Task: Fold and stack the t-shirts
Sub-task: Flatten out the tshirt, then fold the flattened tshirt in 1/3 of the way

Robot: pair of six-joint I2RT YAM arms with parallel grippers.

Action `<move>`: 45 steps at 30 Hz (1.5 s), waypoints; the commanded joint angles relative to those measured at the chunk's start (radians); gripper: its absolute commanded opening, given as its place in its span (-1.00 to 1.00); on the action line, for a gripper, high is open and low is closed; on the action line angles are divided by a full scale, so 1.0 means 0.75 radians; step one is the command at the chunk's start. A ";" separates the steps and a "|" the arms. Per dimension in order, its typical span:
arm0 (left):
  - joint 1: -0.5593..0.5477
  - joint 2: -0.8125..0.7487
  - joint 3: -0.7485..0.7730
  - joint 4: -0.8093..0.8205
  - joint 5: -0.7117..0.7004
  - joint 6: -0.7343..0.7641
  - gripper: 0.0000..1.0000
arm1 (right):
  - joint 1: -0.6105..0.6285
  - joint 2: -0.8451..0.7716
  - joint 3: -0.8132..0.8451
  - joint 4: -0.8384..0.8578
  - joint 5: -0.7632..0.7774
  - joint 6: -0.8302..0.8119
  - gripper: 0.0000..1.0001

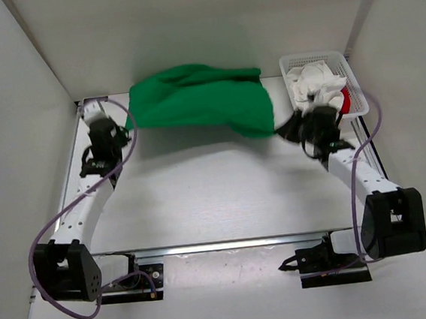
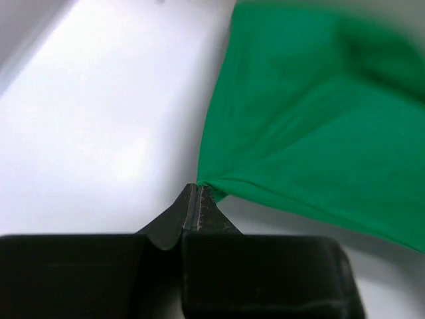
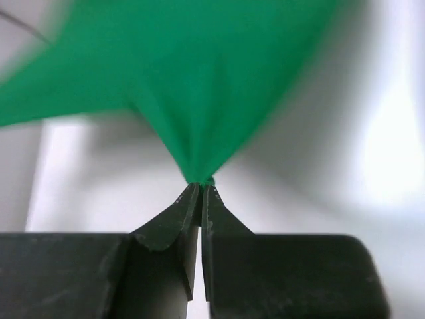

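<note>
At the tips of the left fingers [image 2: 197, 193], pressed fully together, a pinch of the green t-shirt [image 2: 312, 133] was clamped at one corner; cloth fanned away to the right in taut creases. Right fingers [image 3: 201, 189] likewise shut on a gathered point of the same shirt, folds radiating up and out from the grip.

Seen from overhead, the green t-shirt [image 1: 200, 100] hung stretched between the two arms across the far half of the tabletop [image 1: 217, 197], left corner near the left wrist, right corner drooping lower toward the right wrist. Shadow under its near edge suggested most of it was off the surface; whether the far edge touched down could not be told.

Just right of the shirt sat the basket [image 1: 316, 58], holding the white t-shirt [image 1: 315, 82], bunched, with the red t-shirt [image 1: 345, 100] showing beside it.

Judgement:
- Step in hand: spreading the first shirt flat before any fold; nothing stacked yet.
- Next move calls for both arms to keep the span tight and lower together, so the cloth lays out smooth on open tabletop, clear of the basket.
- Uneven lowering would likely leave the right side rumpled.
</note>
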 commanded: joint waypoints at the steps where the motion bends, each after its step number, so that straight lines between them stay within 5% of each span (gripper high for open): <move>1: 0.021 -0.109 -0.273 0.031 -0.038 -0.102 -1.00 | -0.006 -0.087 -0.312 0.166 -0.085 0.165 -1.00; 5: 0.013 -0.105 -0.386 -0.084 0.029 -0.213 -1.00 | 0.059 -0.216 -0.562 0.099 -0.047 0.202 -1.00; 11: 0.260 -0.243 -0.666 -0.129 0.333 -0.285 -1.00 | 0.129 -0.565 -0.807 -0.167 0.041 0.235 -1.00; 19: 0.240 -0.432 -0.705 -0.245 0.377 -0.272 -1.00 | 0.266 -1.091 -0.939 -0.542 0.132 0.372 -1.00; 29: 0.326 -0.248 -0.599 -0.176 0.395 -0.313 -1.00 | 0.080 -0.462 -0.555 -0.298 0.058 0.151 -1.00; 45: 0.393 0.063 -0.446 -0.074 0.351 -0.348 -1.00 | 0.026 0.370 0.090 -0.157 0.050 0.080 -1.00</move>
